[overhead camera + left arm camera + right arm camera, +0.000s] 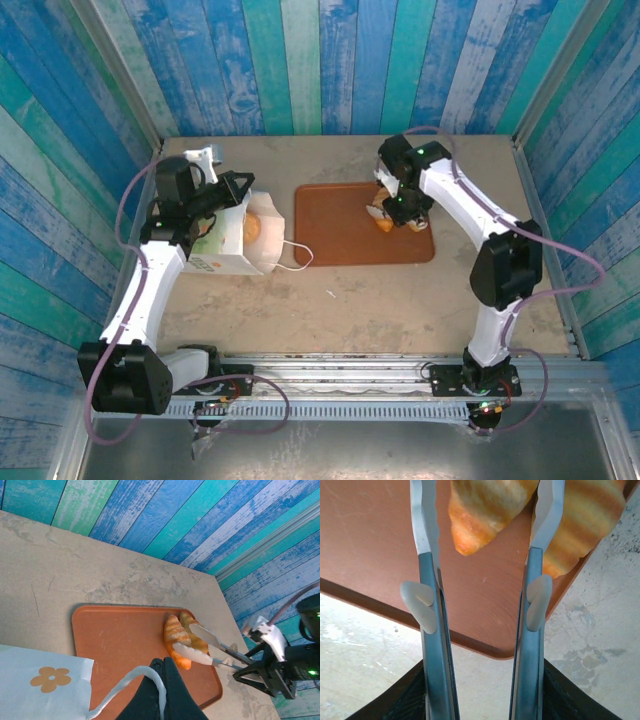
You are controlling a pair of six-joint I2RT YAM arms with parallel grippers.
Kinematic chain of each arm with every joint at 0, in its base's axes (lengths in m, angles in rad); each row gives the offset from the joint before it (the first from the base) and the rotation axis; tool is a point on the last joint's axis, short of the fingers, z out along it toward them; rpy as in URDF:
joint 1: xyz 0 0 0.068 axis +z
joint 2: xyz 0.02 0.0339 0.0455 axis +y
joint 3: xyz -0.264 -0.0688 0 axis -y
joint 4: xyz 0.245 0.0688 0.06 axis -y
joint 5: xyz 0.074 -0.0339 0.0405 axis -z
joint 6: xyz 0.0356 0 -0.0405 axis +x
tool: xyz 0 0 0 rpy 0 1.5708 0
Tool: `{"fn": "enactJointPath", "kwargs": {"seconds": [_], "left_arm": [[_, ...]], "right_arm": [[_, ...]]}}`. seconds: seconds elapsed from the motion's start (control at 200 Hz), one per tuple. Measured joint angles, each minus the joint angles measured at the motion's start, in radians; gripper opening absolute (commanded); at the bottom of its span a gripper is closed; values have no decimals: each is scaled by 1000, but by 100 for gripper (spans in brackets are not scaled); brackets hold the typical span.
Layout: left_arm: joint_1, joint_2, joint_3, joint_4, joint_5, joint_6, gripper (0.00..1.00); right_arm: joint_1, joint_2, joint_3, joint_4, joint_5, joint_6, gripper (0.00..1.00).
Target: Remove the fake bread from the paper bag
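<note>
The white paper bag (225, 250) lies on its side at the left, mouth toward the tray, with a golden piece of fake bread (253, 228) showing inside. My left gripper (235, 188) (162, 667) is shut on the bag's thin white loop handle (131, 681). My right gripper (400, 205) (482, 695) holds metal tongs (432, 630) with white tips. The tips stand apart astride a ridged croissant (485, 510) (175, 636) lying on the tray, with a gap at the left tip. A second croissant (587, 525) (194, 630) lies beside it.
The flat reddish-brown tray (335, 230) (120, 635) sits at mid-table; the croissants lie near its right corner. The bag's other handle loop (297, 256) trails onto the table by the tray's left edge. Blue plank walls close in the back and sides.
</note>
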Motion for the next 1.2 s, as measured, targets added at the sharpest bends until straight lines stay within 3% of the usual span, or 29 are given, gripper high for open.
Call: {"fn": "enactJointPath", "kwargs": {"seconds": [0.315, 0.511, 0.646, 0.926, 1.197], "left_arm": [[0, -2, 0, -28, -37, 27, 0], [0, -8, 0, -65, -79, 59, 0], [0, -32, 0, -91, -103, 80, 0], [0, -112, 0, -132, -147, 125, 0], [0, -135, -5, -135, -151, 134, 0]], "right_arm": [[-2, -161, -21, 33, -97, 13, 48], [7, -288, -105, 127, -319, 25, 46], [79, -349, -179, 196, -472, 24, 46], [349, -272, -248, 279, -547, 25, 46], [436, -98, -215, 441, -473, 159, 47]]}}
